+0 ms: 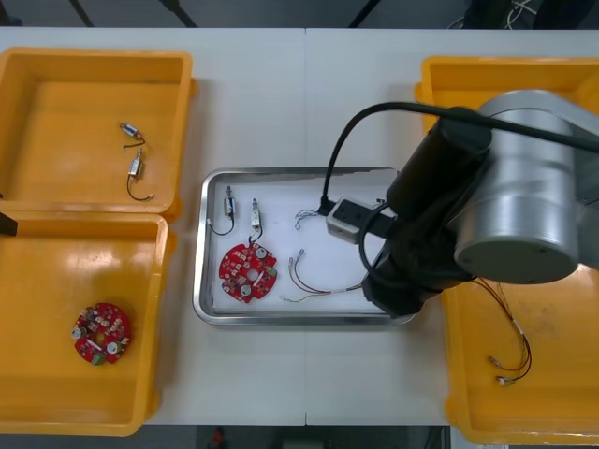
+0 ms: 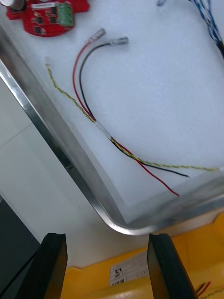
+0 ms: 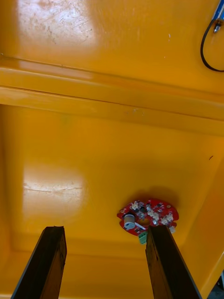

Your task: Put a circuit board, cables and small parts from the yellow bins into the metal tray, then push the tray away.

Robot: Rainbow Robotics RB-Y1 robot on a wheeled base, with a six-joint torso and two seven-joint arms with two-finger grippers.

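The shallow rectangular metal tray [image 1: 299,172], shiny at the rim and white inside, sits in the middle of the light table [image 1: 281,84] between the yellow plastic bins. It holds one round red circuit board [image 1: 248,273] near its left end. Two small metal parts [image 1: 229,202] with black leads lie just beyond the board. A twisted blue and white cable [image 1: 307,217] lies towards the middle, and a red, black and yellow cable [image 2: 102,128] runs along the near side.

The right gripper [image 2: 106,238] hovers over the tray's near right corner, above the strip of table between the tray's rim and the near right bin [image 1: 454,374]. Its black fingers stand well apart with nothing between them. The grey right arm [image 1: 505,196] covers the tray's right edge in the front view.

The left gripper [image 3: 105,230] hangs over the near left bin [image 1: 140,281], its fingers likewise spread and empty. A second round red circuit board [image 3: 147,216] lies on the bin floor just past one fingertip.

Two more small metal parts remain in the far left bin [image 1: 56,112], and thin cables [image 1: 510,360] remain in the near right bin.

The loading looks finished or close to it, since a board, cables and parts are all in the tray. The push away is not yet done.
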